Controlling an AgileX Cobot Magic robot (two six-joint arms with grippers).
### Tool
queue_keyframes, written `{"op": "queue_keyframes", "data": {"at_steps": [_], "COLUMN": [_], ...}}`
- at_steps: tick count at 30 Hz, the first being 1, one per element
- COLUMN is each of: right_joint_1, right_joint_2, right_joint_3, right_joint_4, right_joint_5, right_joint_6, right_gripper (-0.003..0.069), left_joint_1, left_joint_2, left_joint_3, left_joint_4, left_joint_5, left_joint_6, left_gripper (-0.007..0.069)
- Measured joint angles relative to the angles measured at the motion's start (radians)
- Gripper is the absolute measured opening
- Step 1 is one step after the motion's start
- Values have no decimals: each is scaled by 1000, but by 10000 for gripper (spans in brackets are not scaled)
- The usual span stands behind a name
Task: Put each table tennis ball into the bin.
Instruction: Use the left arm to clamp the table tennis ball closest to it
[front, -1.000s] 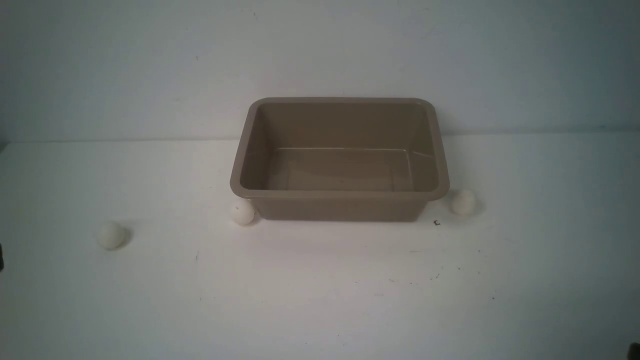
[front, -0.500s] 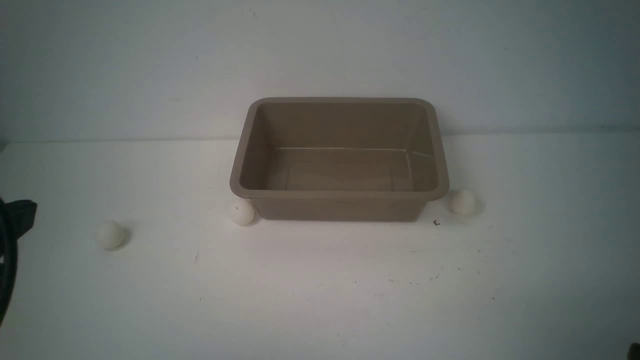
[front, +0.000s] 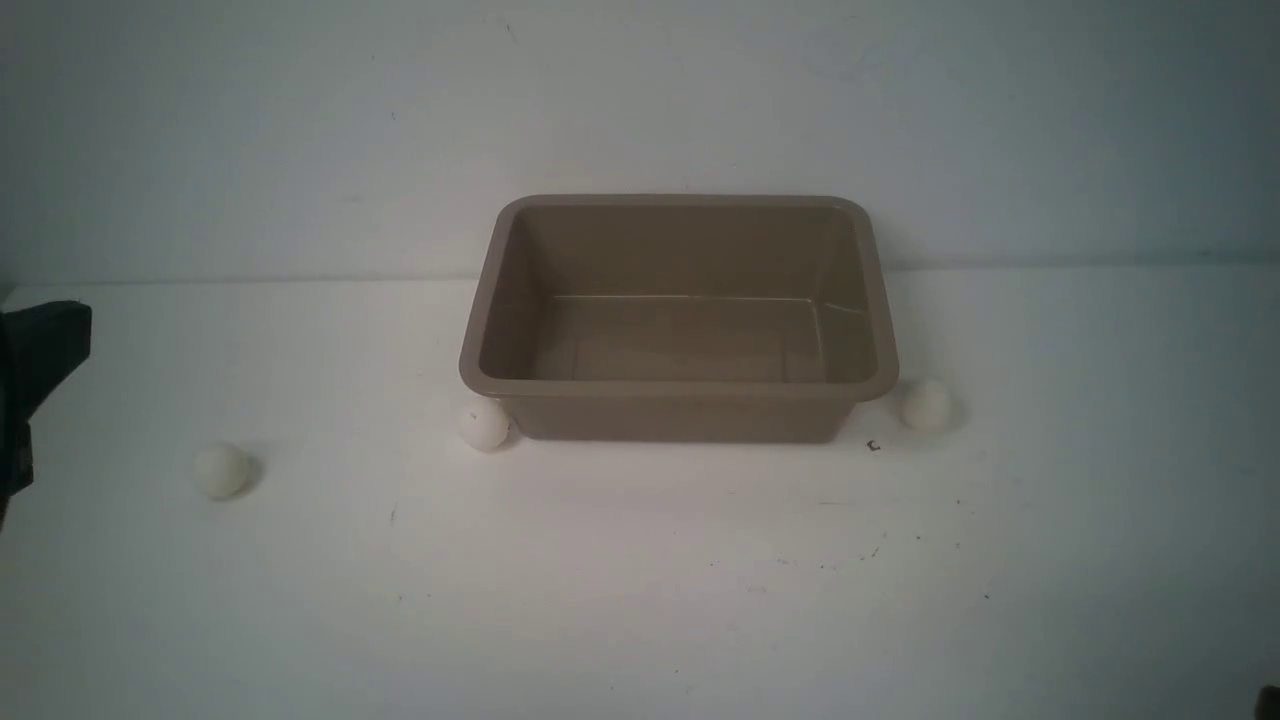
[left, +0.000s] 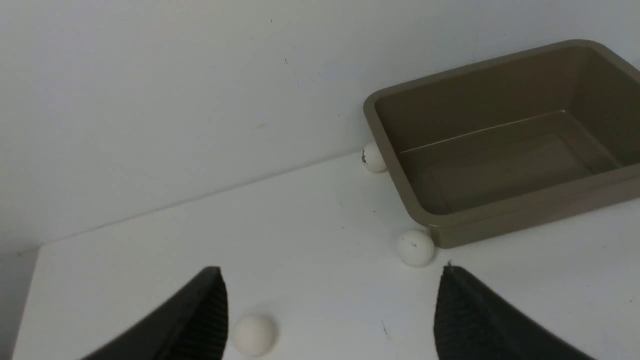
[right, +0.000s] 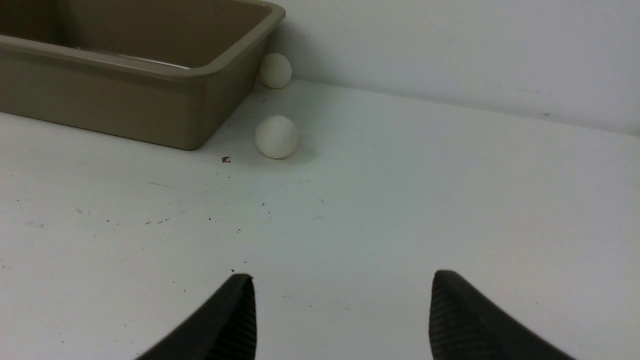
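Observation:
The taupe bin stands empty at the table's back middle. Three white table tennis balls show in the front view: one at the far left, one at the bin's front left corner, one at its front right corner. The left wrist view shows the far-left ball close to one finger of my open left gripper, the corner ball, and another ball behind the bin. My open right gripper is well short of a ball and another behind it.
My left gripper pokes in at the front view's left edge, above and left of the far-left ball. A wall stands right behind the bin. Small dark specks mark the white table. The bin's side wall fills the right wrist view's corner.
My left gripper has come into the front view at the left edge and moved up and farther in. The balls and the bin have not moved.

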Motion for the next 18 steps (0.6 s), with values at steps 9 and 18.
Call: {"op": "queue_keyframes", "data": {"at_steps": [9,18], "right_joint_1": [0,0], "right_joint_2": [0,0], "right_joint_3": [0,11], "right_joint_4": [0,305], "right_joint_5": [0,-169], "right_joint_6": [0,82], "right_gripper": [429,429], "left_joint_1": [0,0], "left_joint_2": [0,0], "left_joint_3": [0,0], "left_joint_4": [7,22], "left_joint_5": [63,71], "left_joint_6": [5,5], "left_gripper": [499,499]}}
